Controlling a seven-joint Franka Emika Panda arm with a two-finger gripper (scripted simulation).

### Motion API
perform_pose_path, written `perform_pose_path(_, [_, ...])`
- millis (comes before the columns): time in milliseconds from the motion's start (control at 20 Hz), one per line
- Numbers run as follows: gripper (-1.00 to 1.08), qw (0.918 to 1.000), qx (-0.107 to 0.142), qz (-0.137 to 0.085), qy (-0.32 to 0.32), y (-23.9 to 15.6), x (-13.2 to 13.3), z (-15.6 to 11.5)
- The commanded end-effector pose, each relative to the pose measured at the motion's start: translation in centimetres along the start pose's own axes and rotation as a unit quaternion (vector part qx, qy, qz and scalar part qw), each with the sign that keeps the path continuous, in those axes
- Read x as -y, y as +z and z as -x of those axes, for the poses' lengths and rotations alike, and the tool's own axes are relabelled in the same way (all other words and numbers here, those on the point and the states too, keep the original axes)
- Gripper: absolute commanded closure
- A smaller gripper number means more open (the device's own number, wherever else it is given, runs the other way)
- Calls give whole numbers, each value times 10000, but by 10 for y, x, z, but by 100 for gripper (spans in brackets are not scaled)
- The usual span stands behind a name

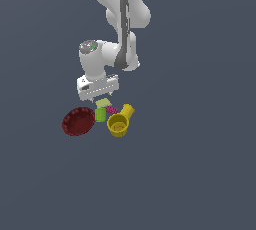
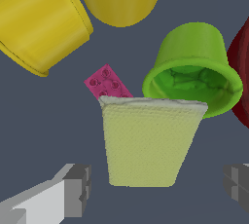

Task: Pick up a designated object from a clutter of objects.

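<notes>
Pre-grasp step: gripper (image 2: 153, 189) hangs over the pale block (image 2: 150, 142), fingers (image 2: 73, 191) spread either side, block beside the green cup (image 2: 194, 47) and pink brick (image 2: 107, 84); next, probably descend and pinch, though clearance is hard to judge.

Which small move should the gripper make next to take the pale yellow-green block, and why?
Probably a short straight descent, then close. In the wrist view the pale yellow-green block sits between the open jaws of the gripper, which appears still above it; the green cup and magenta piece lie beyond.
</notes>
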State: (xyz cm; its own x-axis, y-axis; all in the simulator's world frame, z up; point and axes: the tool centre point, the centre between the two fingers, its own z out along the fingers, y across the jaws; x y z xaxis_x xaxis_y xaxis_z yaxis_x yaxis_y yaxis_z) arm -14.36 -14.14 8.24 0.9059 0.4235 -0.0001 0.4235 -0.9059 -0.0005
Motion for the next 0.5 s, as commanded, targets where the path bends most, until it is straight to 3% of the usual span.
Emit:
perform_pose_path(0, [-92, 10000, 0, 0, -1, 2, 0, 0])
perform_pose_path(450, [-92, 10000, 2, 3, -6, 31, 0, 1])
